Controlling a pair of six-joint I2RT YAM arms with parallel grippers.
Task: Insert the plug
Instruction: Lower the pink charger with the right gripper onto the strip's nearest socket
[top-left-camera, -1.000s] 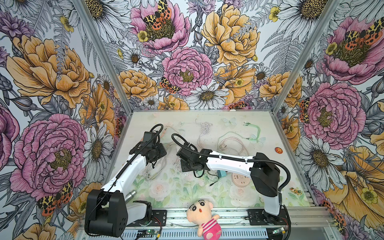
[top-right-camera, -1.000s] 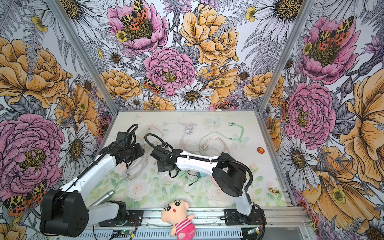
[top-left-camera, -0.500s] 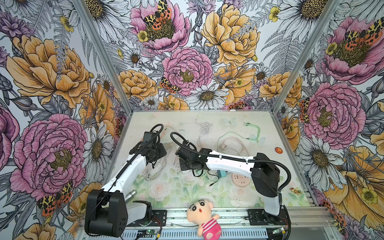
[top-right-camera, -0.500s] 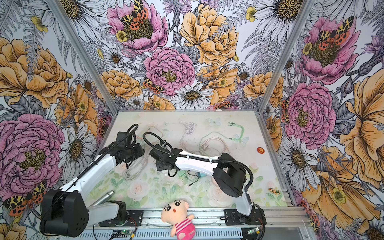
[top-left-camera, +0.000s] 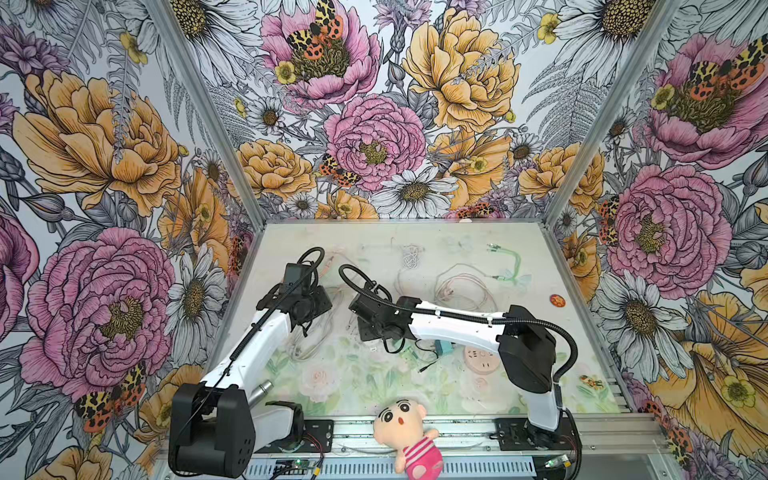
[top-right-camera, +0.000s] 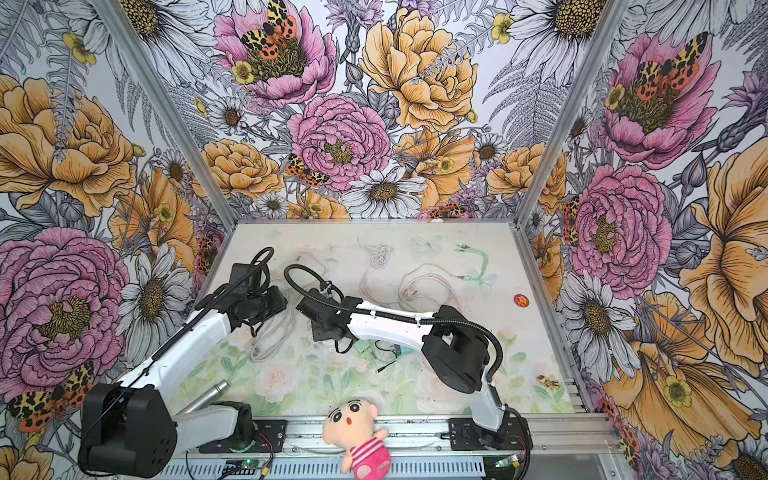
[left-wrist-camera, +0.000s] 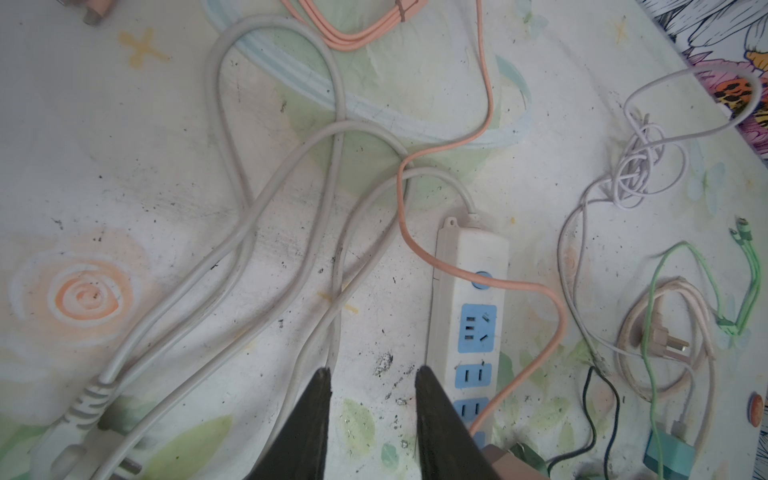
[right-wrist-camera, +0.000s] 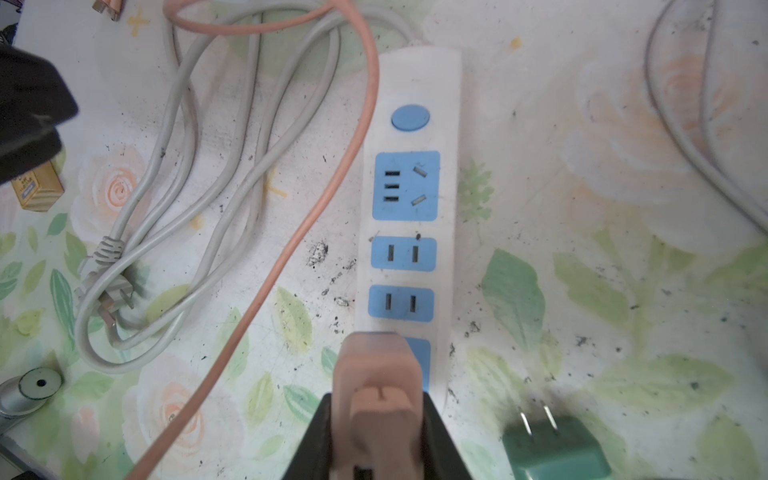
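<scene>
My right gripper (right-wrist-camera: 376, 415) is shut on the salmon-pink plug (right-wrist-camera: 378, 374). The plug stands over the near end of the white power strip (right-wrist-camera: 451, 124), covering part of its last blue socket (right-wrist-camera: 419, 357). Its prongs are hidden, so I cannot tell whether they are in. Its pink cable (right-wrist-camera: 316, 216) runs off over the table beside the strip. My left gripper (left-wrist-camera: 372, 374) is open just beside the strip (left-wrist-camera: 469, 253), with only bare table between its fingers. In both top views the two wrists (top-left-camera: 307, 307) (top-left-camera: 374, 320) hide the strip.
A teal adapter (right-wrist-camera: 557, 449) lies prongs-up right of the strip. The strip's grey cord (right-wrist-camera: 183, 232) is looped to the left. White (top-left-camera: 411, 253), beige (top-left-camera: 461, 286) and green (top-left-camera: 513, 262) cables lie further back. A round pink socket (top-left-camera: 482, 359) and a plush doll (top-left-camera: 409, 432) are near the front.
My right gripper has edged slightly to the left with the plug. The left arm has hardly moved.
</scene>
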